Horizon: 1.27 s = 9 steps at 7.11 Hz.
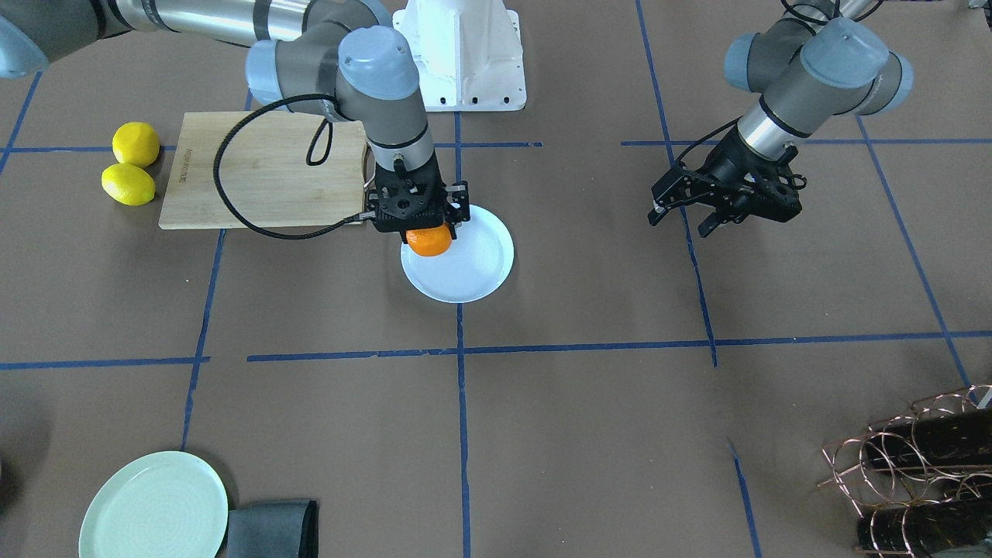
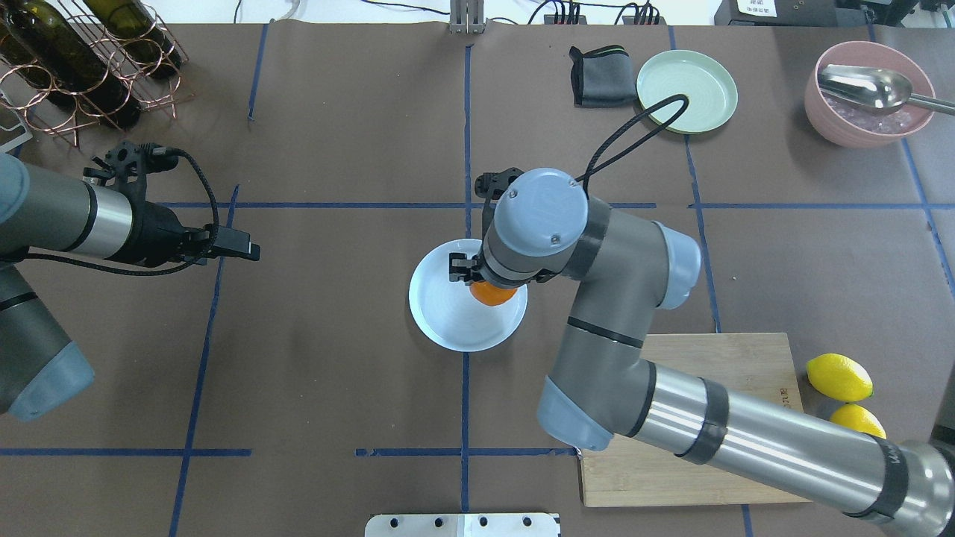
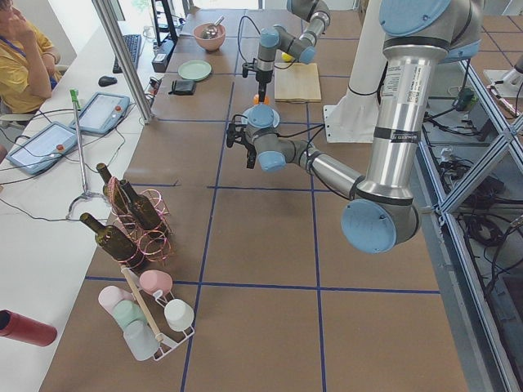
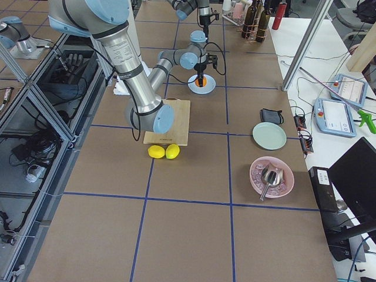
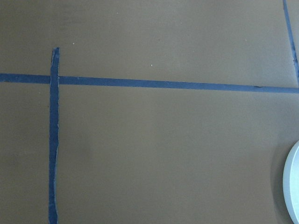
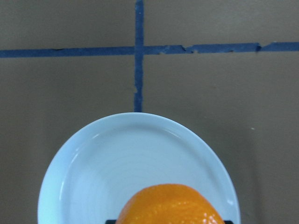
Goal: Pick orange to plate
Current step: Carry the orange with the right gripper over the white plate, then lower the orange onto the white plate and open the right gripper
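Observation:
The orange [image 1: 428, 242] is gripped between the fingers of my right gripper [image 1: 424, 231], which is shut on it. It hangs over the cutting-board-side part of the pale bluish-white plate [image 1: 482, 273], near the rim. In the right wrist view the orange [image 6: 168, 205] fills the bottom edge, with the plate [image 6: 112, 158] beneath it. From overhead, the orange [image 2: 492, 294] peeks out from under the right wrist, above the plate [image 2: 448, 321]. My left gripper [image 1: 680, 225] hovers open and empty well to the side of the plate.
Two yellow lemons [image 1: 130, 167] lie beside a wooden cutting board [image 1: 256, 174]. A pale green plate [image 1: 155, 508] and a dark cloth [image 1: 273, 528] sit at the operators' edge. A copper bottle rack [image 1: 922, 465] and a pink bowl [image 2: 869, 97] holding a metal scoop occupy corners.

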### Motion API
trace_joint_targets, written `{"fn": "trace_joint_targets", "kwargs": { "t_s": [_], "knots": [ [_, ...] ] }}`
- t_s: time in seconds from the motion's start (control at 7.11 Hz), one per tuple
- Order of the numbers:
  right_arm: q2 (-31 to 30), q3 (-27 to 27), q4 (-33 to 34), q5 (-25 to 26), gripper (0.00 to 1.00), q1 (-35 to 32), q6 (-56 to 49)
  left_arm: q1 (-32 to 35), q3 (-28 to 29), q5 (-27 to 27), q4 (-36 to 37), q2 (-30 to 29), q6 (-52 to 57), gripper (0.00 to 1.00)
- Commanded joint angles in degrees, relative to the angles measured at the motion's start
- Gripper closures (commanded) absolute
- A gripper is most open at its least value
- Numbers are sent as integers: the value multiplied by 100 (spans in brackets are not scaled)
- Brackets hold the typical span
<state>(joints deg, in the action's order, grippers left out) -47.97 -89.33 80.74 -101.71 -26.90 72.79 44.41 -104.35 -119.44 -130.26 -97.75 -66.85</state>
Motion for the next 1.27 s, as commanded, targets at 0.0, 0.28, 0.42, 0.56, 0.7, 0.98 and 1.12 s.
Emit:
{"fn": "trace_joint_targets", "kwargs": {
  "t_s": [0.0, 0.28, 0.42, 0.56, 0.7, 0.98, 1.12],
  "knots": [
    [279, 636, -507, 239, 100, 185, 200, -3, -6, 0, 0, -7, -12, 0],
    [262, 637, -454, 239, 82, 220, 218, -3, 11, 0, 0, -16, -21, 0],
    [270, 637, -419, 239, 77, 220, 227, -3, 3, 0, 0, -16, -12, 0],
    [349, 610, -219, 248, 77, 220, 227, -3, 11, 0, 0, -16, -20, 0],
    [419, 575, 44, 326, 77, 220, 227, -3, 11, 0, 0, -24, -21, 0],
    [359, 584, 65, 388, 77, 220, 227, -12, 29, 0, 0, -16, -21, 0],
    [350, 619, 65, 397, 76, 229, 218, -12, 20, 0, 0, -24, -21, 0]
  ]
}}
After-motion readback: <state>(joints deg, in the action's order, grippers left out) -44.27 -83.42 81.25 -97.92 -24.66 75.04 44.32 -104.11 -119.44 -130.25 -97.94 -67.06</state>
